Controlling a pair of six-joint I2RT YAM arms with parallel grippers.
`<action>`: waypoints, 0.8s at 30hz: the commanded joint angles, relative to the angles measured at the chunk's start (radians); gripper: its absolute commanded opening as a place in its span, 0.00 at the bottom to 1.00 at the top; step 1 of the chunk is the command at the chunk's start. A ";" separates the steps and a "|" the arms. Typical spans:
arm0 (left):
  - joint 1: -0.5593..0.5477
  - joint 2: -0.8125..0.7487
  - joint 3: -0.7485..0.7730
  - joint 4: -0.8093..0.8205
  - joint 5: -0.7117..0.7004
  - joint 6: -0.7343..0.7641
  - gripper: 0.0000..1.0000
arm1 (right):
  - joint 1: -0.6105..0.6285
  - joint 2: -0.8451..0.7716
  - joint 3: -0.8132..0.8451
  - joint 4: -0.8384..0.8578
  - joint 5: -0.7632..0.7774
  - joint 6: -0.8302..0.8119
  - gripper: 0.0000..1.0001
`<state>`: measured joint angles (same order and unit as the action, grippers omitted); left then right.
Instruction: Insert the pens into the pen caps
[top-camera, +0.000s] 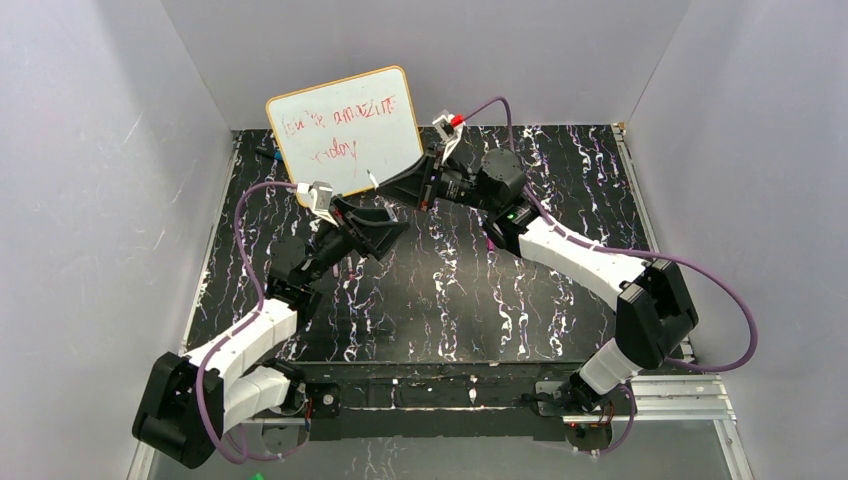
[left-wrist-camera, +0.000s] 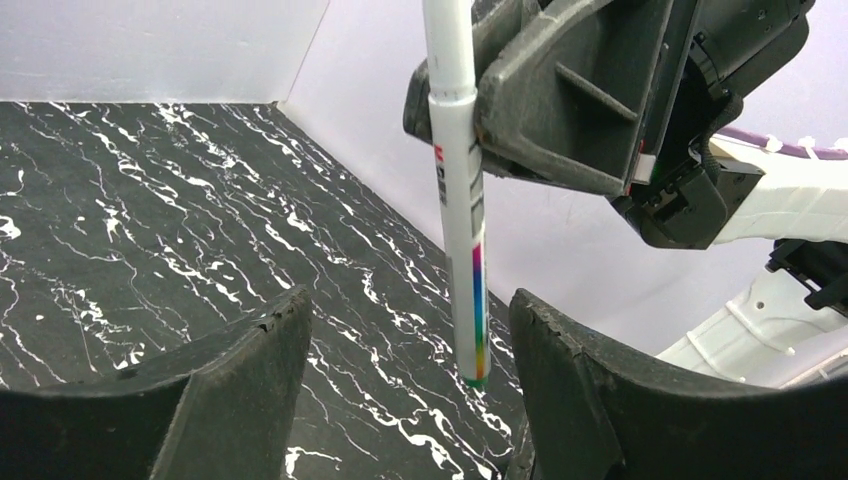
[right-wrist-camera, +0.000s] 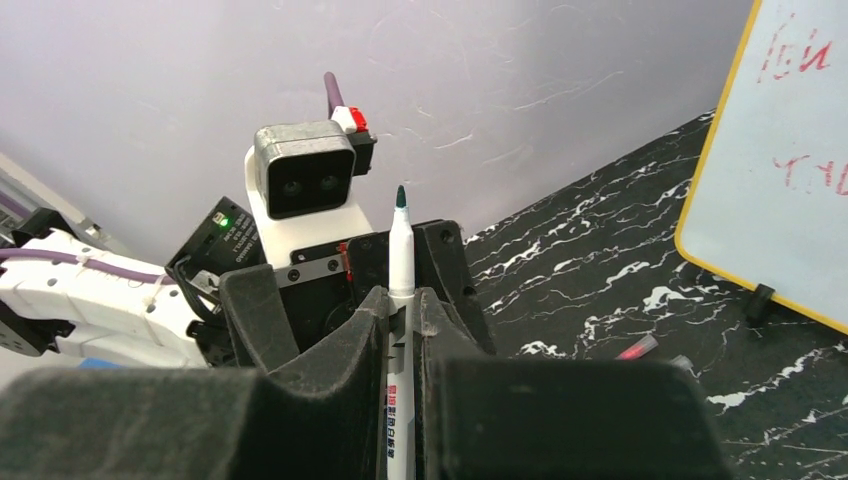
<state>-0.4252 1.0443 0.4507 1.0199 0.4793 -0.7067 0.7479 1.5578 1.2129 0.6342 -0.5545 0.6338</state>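
Now the right end effector (right-wrist-camera: 400, 305) is clenching a white rainbow-striped pen (left-wrist-camera: 460, 200), its top cropped, beside the released left end effector (left-wrist-camera: 410, 320).

My fingers (left-wrist-camera: 250, 390) spread wide at bottom of view, gripping nothing. White pen (left-wrist-camera: 458, 180) hangs near upright, slight lean. Its lower end sits in gap between them, closer to finger on view's right, touching neither. Rainbow stripe along lower body, green at very end, dark print higher up. Right arm's fingers (left-wrist-camera: 560, 90) clamp pen's upper part. Underneath, black desk (left-wrist-camera: 120, 220) with white veining. Pale walls (left-wrist-camera: 150, 40) behind.
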 joint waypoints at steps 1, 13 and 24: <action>-0.008 0.007 0.047 0.052 0.019 0.008 0.67 | 0.022 -0.016 -0.005 0.097 0.017 0.026 0.08; -0.014 0.003 0.042 0.057 0.046 0.009 0.27 | 0.043 0.007 0.010 0.091 0.027 0.015 0.08; -0.014 0.019 0.042 0.055 0.099 -0.004 0.00 | 0.044 -0.016 -0.006 0.062 0.053 -0.016 0.08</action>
<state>-0.4370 1.0588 0.4629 1.0569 0.5385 -0.7189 0.7860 1.5642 1.2121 0.6666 -0.5228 0.6384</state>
